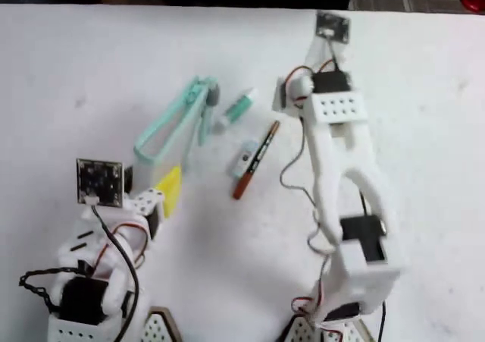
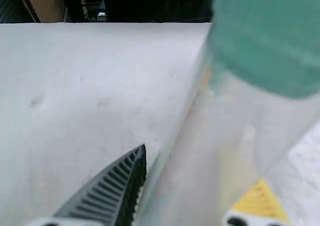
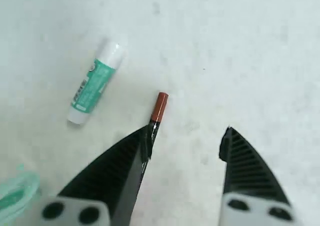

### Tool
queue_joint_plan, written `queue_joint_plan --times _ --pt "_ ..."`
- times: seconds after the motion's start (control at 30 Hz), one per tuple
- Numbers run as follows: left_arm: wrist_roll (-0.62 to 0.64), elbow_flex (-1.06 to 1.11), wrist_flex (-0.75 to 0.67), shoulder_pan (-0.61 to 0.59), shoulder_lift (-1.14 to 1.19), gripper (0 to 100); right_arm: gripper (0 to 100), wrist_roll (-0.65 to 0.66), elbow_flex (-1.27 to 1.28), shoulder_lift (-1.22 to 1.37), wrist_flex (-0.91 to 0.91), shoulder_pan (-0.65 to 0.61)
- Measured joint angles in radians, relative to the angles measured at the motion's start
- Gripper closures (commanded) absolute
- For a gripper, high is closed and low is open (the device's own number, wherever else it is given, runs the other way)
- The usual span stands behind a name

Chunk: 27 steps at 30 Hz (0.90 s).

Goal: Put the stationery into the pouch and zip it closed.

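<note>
Both spread: right claw [image 3: 187, 136] by pen [image 3: 159, 108], left claw [image 2: 200, 171] astride pouch [image 2: 265, 35].

A robotics lab bench, by the look of it. Two white, printed-looking arms, the left arm [image 1: 98, 281] and the right arm [image 1: 341, 152], sit side by side on a plain white table [image 1: 424, 92]. Loose wires [image 1: 292, 167] trail off them, and there's a bare camera board [image 1: 99, 181] on each wrist. A pen [image 1: 256, 160] and a glue stick [image 1: 237, 107] lie on the tabletop. Beyond the far edge, a dark room [image 2: 150, 3].
</note>
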Motion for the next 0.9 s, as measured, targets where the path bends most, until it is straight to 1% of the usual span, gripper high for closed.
queue_joint_plan --times 0.1,0.23,0.43,0.53,0.6,0.7,0.73,0.8,0.83,0.9 --pt "0.000 0.000 0.000 0.000 0.000 76 79.3 -0.038 -0.074 0.149 -0.008 0.002" --pt "0.000 0.000 0.000 0.000 0.000 76 79.3 -0.057 -0.224 0.341 -0.006 -0.021" --pt "0.000 0.000 0.000 0.000 0.000 76 79.6 -0.058 -0.500 0.551 0.123 -0.078" --pt "0.000 0.000 0.000 0.000 0.000 76 80.0 -0.058 -0.618 0.644 0.166 -0.086" --pt "0.000 0.000 0.000 0.000 0.000 76 83.7 -0.058 -0.689 0.698 0.193 -0.084" --pt "0.000 0.000 0.000 0.000 0.000 76 97.0 -0.058 -0.789 0.760 0.255 -0.075" --pt "0.000 0.000 0.000 0.000 0.000 76 99.2 -0.058 -0.821 0.778 0.278 -0.074" --pt "0.000 0.000 0.000 0.000 0.000 76 96.5 -0.058 -0.885 0.812 0.322 -0.068" --pt "0.000 0.000 0.000 0.000 0.000 76 98.1 -0.058 -0.916 0.830 0.342 -0.066" --pt "0.000 0.000 0.000 0.000 0.000 76 98.0 -0.058 -0.970 0.861 0.373 -0.064"
